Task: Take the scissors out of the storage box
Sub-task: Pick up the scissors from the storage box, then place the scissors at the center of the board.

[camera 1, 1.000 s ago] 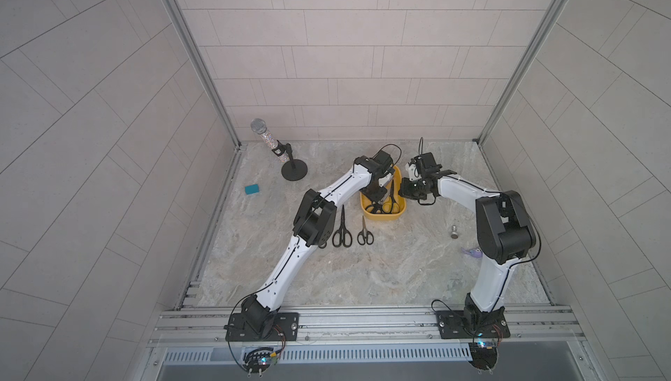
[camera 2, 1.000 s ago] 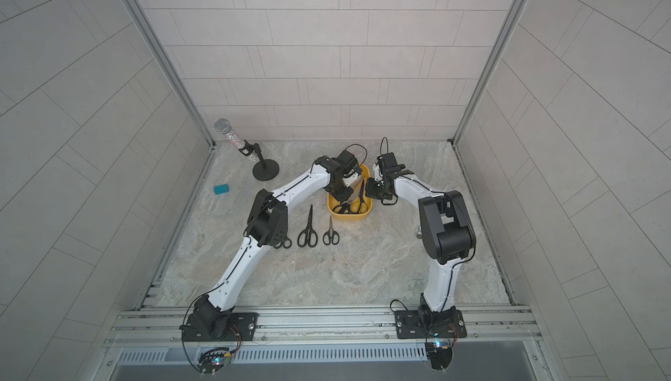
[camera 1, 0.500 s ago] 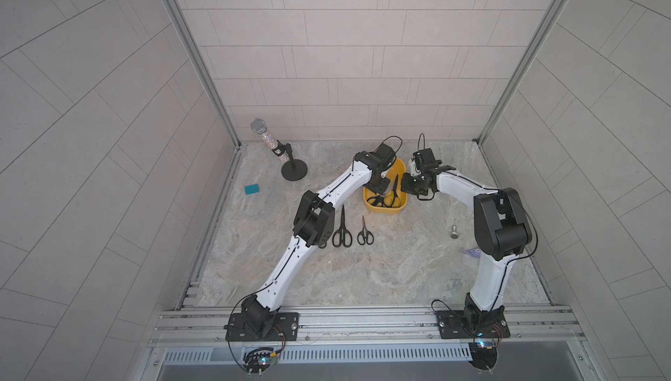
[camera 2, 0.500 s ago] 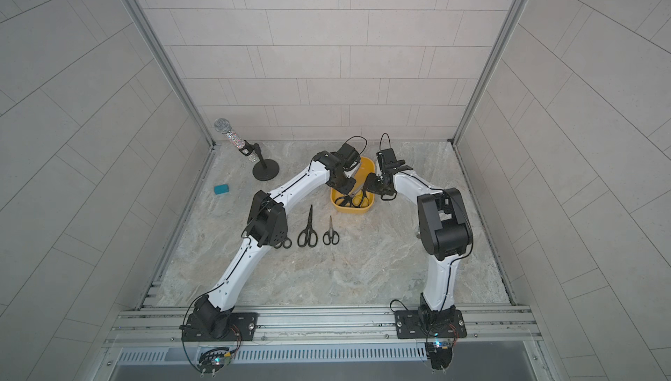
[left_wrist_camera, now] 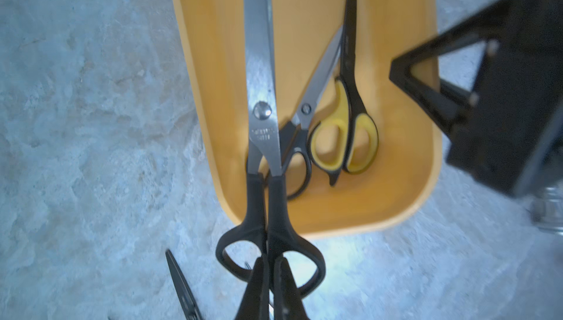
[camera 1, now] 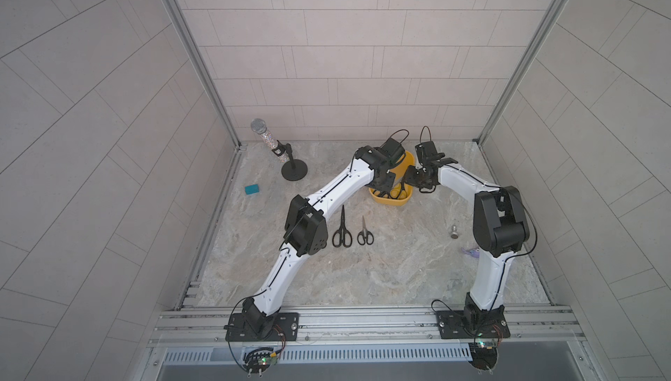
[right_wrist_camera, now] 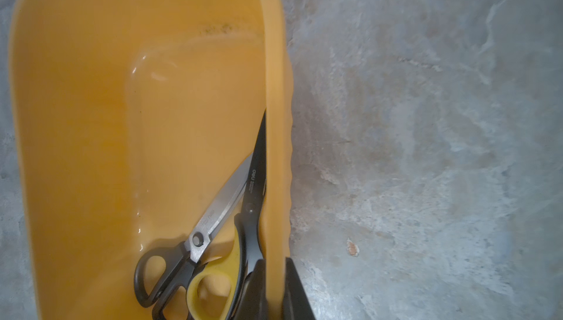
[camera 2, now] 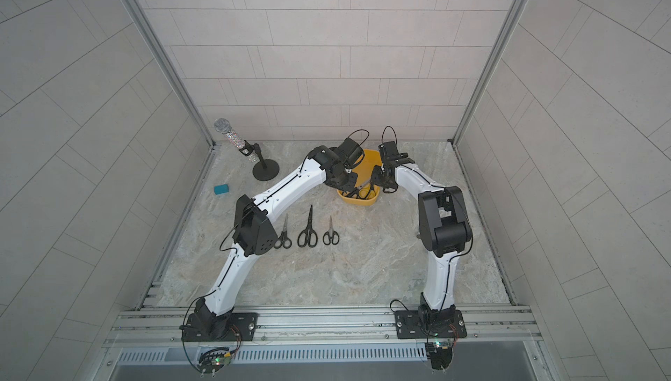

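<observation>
At the bottom middle of the left wrist view, the left gripper [left_wrist_camera: 270,268] is pinched tight on the big scissors [left_wrist_camera: 263,90], right between the two black loops. The loops stick out past the rim of the yellow storage box [left_wrist_camera: 402,181], and the shiny blades run up over it. The stamp by the screw is too blurry to read. Further in lie the small black-handled scissors [left_wrist_camera: 305,108] and the yellow-handled scissors [left_wrist_camera: 353,102]. The right gripper [right_wrist_camera: 274,272] is squeezed shut on the box's side wall (one finger inside, one outside). The black blade beside it says "deli". In a top view, three more scissors [camera 2: 308,230] lie in a row on the table [camera 2: 363,270], below the box.
</observation>
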`<move>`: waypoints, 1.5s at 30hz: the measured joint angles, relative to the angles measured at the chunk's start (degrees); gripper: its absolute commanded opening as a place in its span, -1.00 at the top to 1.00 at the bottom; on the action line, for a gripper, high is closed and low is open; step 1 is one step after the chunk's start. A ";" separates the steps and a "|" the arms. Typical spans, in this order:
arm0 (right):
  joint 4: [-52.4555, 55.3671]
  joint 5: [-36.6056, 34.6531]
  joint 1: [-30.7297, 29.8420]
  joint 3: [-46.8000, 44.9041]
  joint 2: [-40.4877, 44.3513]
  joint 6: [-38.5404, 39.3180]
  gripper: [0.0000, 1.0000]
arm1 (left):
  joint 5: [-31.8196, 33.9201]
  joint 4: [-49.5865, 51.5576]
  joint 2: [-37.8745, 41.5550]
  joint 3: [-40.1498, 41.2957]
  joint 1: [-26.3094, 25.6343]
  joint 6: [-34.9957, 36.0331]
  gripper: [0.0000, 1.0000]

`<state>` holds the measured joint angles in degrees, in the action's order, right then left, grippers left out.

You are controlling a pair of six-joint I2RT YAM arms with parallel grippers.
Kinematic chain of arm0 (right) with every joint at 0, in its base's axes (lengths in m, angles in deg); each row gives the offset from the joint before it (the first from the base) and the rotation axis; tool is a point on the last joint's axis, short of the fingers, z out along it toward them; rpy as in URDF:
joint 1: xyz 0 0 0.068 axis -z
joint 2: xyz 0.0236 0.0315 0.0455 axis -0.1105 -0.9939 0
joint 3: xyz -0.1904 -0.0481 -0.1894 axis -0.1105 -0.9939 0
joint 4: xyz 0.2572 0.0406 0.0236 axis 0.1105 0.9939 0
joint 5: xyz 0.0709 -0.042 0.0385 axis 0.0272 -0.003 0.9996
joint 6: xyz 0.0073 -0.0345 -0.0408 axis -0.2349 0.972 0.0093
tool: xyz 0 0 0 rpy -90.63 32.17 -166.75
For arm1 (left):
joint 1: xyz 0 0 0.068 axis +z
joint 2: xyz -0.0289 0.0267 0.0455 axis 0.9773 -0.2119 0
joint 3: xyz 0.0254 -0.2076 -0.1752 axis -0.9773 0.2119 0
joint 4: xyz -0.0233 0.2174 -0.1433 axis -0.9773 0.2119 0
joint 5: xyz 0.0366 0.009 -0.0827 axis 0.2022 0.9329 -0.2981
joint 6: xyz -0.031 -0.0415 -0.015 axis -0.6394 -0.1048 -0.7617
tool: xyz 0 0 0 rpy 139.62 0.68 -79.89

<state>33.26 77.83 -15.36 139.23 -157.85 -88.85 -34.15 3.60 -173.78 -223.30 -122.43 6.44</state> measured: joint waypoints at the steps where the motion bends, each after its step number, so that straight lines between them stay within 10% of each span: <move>1: 0.26 -0.50 0.26 0.46 -0.22 0.00 1.00 | 0.04 -0.90 2.29 3.61 -0.68 -1.62 1.00; 12: 2.10 -2.51 1.90 1.03 -1.75 0.13 1.00 | -0.87 -7.96 11.93 29.27 -6.78 -13.99 1.00; 45: 4.31 -3.39 1.90 3.30 -2.78 -0.09 1.00 | -7.85 -15.32 6.19 34.27 -11.43 -23.06 1.00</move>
<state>37.57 74.45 -13.46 142.53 -160.62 -88.94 -41.99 -11.72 -167.60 -189.03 -133.86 -16.62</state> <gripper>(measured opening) 0.108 0.045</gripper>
